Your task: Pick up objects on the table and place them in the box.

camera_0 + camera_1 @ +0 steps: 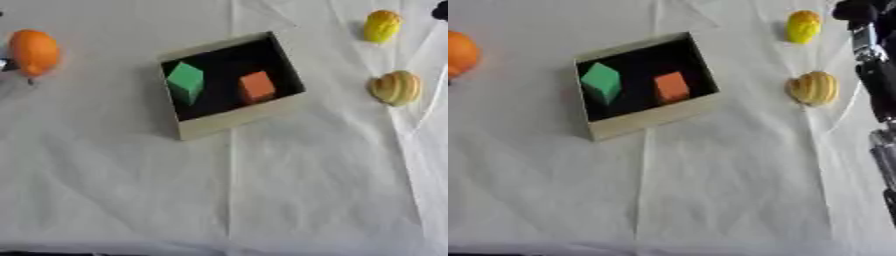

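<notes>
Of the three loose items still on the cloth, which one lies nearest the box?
The tan ridged shell-shaped object, right of the cardboard box; the yellow object and orange round object sit farther off.

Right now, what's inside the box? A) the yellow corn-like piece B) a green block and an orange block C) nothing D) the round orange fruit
B: the box holds a green block and an orange block on its dark floor; the other three pieces lie outside it on the white cloth.
</notes>
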Controlling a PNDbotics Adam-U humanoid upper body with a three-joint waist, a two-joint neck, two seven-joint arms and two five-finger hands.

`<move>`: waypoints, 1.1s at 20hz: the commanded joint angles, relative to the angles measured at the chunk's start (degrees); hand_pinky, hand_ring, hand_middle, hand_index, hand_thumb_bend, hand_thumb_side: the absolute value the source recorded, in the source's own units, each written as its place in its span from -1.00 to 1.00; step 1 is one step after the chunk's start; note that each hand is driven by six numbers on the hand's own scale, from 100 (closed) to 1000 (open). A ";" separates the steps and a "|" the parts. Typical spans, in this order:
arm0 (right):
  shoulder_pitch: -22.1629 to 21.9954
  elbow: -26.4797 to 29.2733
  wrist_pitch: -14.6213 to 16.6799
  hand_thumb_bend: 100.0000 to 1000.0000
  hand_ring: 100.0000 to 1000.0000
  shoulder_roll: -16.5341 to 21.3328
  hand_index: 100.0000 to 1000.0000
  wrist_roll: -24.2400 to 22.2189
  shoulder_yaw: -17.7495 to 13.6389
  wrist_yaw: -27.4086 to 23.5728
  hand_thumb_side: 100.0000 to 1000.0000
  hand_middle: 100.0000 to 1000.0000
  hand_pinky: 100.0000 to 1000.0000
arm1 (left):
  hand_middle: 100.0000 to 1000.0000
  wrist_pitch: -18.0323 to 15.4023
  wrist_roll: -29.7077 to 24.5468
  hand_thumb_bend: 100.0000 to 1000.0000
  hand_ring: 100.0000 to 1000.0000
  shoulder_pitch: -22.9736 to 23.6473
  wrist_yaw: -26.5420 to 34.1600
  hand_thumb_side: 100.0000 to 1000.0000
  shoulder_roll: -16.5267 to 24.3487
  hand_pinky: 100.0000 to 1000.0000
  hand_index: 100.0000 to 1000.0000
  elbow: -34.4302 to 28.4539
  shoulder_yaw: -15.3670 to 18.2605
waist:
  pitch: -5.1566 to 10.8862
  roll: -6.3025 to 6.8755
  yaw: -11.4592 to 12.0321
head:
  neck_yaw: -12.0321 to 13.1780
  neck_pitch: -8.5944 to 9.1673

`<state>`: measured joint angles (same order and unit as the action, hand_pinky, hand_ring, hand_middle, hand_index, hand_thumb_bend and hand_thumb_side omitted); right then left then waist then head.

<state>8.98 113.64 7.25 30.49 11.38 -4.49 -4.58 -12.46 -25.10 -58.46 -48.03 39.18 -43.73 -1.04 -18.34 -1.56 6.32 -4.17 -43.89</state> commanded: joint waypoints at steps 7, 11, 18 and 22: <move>1.39 0.95 -0.35 -1.00 0.49 0.16 0.49 -0.61 0.39 0.39 0.28 0.30 0.83 | 0.53 2.16 3.54 -0.24 0.71 -1.67 -4.15 -0.71 -1.09 0.61 0.72 3.46 1.69 | -0.98 -0.72 -1.14 | 0.92 -0.23; 1.49 0.95 -0.82 -1.00 0.49 -0.27 0.49 -0.88 0.69 0.58 0.30 0.29 0.84 | 0.46 3.41 6.99 -0.62 0.65 -1.90 -5.45 -1.00 -1.78 0.54 0.49 3.60 1.86 | -1.39 -0.65 -1.32 | 1.22 -0.23; 1.12 0.95 -1.19 -1.00 0.49 -0.49 0.49 -1.09 0.84 0.58 0.30 0.29 0.84 | 0.13 3.52 10.55 -1.00 0.32 -2.35 -3.76 -1.00 -1.77 0.32 0.17 1.24 0.67 | -1.01 -0.60 -1.02 | 0.93 -0.23; 0.56 0.95 -1.10 -1.00 0.49 -0.31 0.50 -1.08 0.72 0.45 0.29 0.30 0.84 | 0.09 1.08 9.64 -0.95 0.27 -2.11 -3.99 -1.00 -0.85 0.30 0.18 -4.60 -1.58 | -0.22 -0.68 -0.60 | -0.04 -0.23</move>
<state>9.36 113.64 6.16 29.02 10.24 -3.47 -4.18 -10.67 -15.43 -59.32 -52.03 35.86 -45.66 -2.19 -19.90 -1.56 5.70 -3.87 -43.89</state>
